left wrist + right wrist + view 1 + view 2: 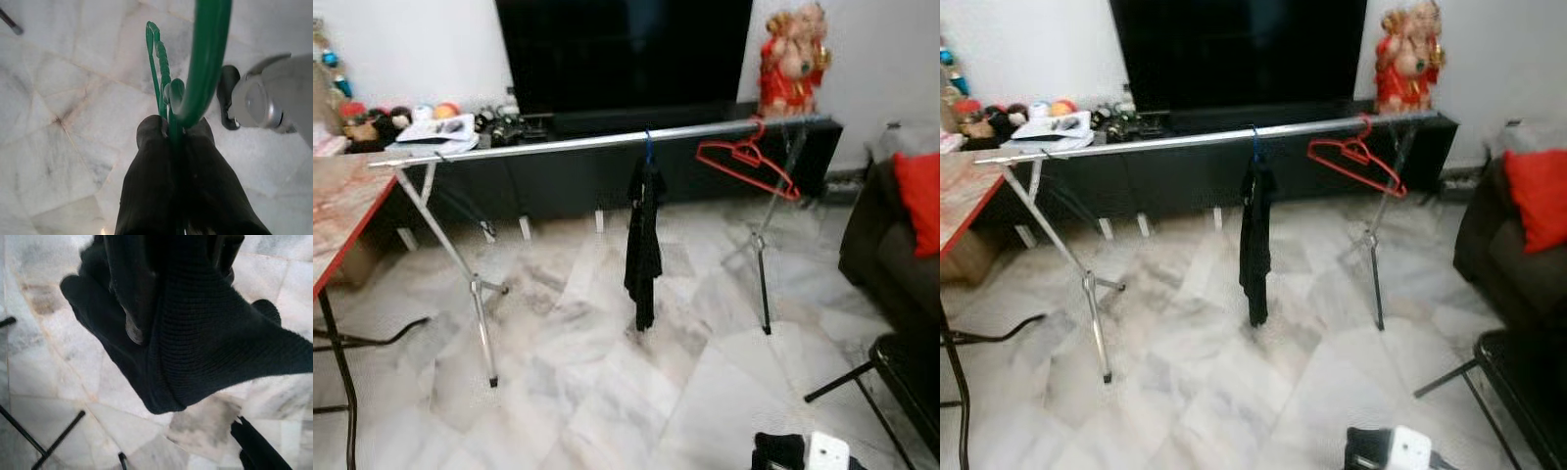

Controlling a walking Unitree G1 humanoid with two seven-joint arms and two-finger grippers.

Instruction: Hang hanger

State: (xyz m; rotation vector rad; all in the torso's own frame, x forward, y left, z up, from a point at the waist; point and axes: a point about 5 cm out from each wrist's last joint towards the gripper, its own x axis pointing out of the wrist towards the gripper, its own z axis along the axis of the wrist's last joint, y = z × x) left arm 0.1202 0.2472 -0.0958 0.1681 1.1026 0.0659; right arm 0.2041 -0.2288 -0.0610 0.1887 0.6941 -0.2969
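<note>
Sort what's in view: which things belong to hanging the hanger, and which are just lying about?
Job:
left gripper, shut on the green hanger
right gripper, shut on a black knit garment
rail of the drying rack

Lying about:
red hanger and black garment already on the rail
TV
figurine
red cushion
table

left gripper (pixel 173 134): black fingers pressed together, clamped on a green hanger (pixel 205 58), pointing down. right gripper (pixel 166 293): fingers wrapped in black knit cloth (pixel 205 347), gripping it, held low.
</note>
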